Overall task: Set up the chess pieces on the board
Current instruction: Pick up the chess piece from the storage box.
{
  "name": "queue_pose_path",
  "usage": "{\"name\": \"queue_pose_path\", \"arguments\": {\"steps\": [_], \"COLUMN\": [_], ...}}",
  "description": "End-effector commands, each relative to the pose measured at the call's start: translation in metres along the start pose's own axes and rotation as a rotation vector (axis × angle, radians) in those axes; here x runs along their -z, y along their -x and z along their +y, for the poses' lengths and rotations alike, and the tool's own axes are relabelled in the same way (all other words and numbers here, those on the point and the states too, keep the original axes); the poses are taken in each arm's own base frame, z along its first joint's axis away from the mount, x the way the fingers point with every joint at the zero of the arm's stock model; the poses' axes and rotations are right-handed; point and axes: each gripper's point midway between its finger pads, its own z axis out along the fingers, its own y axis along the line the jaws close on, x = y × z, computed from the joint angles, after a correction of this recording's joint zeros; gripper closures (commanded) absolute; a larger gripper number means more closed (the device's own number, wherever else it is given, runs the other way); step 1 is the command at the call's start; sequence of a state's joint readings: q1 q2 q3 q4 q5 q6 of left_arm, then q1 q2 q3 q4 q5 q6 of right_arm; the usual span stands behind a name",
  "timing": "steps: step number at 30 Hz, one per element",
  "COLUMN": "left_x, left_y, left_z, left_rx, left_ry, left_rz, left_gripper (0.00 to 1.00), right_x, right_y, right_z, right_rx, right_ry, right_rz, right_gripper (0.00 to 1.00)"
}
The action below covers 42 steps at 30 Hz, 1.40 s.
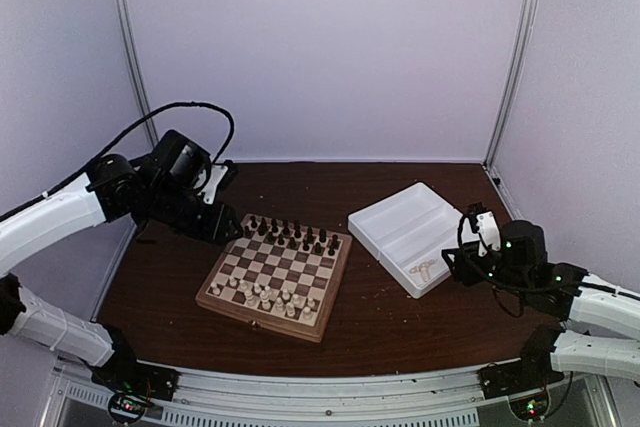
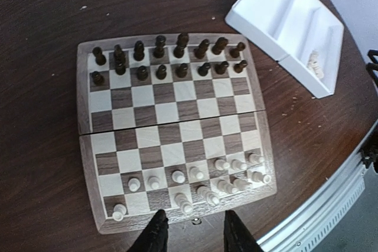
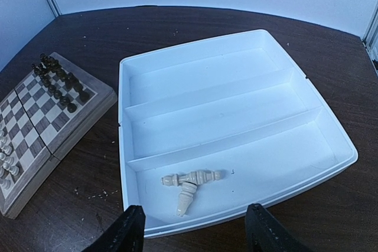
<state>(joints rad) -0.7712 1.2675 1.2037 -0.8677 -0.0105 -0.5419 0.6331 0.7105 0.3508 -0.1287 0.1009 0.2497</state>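
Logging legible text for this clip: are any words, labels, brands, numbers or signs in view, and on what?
None can be read. The board, the chess pieces and the white tray carry no visible lettering or numbers, and nothing legible shows elsewhere in any view.

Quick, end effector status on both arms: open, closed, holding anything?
Left end effector: open, empty, at the board's near edge.
Right end effector: open, empty, over the white tray holding cream chess pieces.

White walls (image 1: 320, 47) and metal posts (image 1: 128, 37) show a lab booth
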Motion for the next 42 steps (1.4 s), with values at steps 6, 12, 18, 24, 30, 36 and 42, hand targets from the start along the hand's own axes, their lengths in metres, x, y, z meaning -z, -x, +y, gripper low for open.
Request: {"name": "queue_pose_path", "arguments": {"steps": [6,12,18,24,30,36,42], "left_x": [0.038,0.046,0.058,0.068,0.072,0.071,0.056], "left_y": [0.026,0.016,-0.001,-0.020,-0.033,-0.036,-0.030], "left_z": [-0.045,-0.044,-0.040,-0.037,-0.040,-0.044,-0.046], "left_rx": [-0.068,-0.065,-0.061,-0.038,-0.023,-0.015,0.029], "left_ry": [-0.303,-0.330,-0.356,-0.386,-0.432,-0.457,-0.452], "left_rz": [-0.244,-0.265,-0.275,-0.255,-0.229,-0.205,-0.195], "left_gripper": [0.65,0.63,0.61,0.59,0.59,0.58,0.58], "right_x": [0.000,-0.001,-0.002,-0.004,-0.001,0.002,0.000], "right_y": [0.006,0.005,0.005,0.004,0.006,0.007,0.006], "right_z": [0.003,0.004,0.006,0.005,0.006,0.004,0.009], "right_rx": [0.002,0.004,0.007,0.008,0.004,-0.002,0.006], "right_ry": [0.016,0.021,0.029,0.025,0.031,0.030,0.055], "right_rz": [-0.026,-0.023,-0.021,-0.016,-0.028,-0.047,-0.035], "right_gripper": [0.39,0.39,0.38,0.39,0.38,0.38,0.39]}}
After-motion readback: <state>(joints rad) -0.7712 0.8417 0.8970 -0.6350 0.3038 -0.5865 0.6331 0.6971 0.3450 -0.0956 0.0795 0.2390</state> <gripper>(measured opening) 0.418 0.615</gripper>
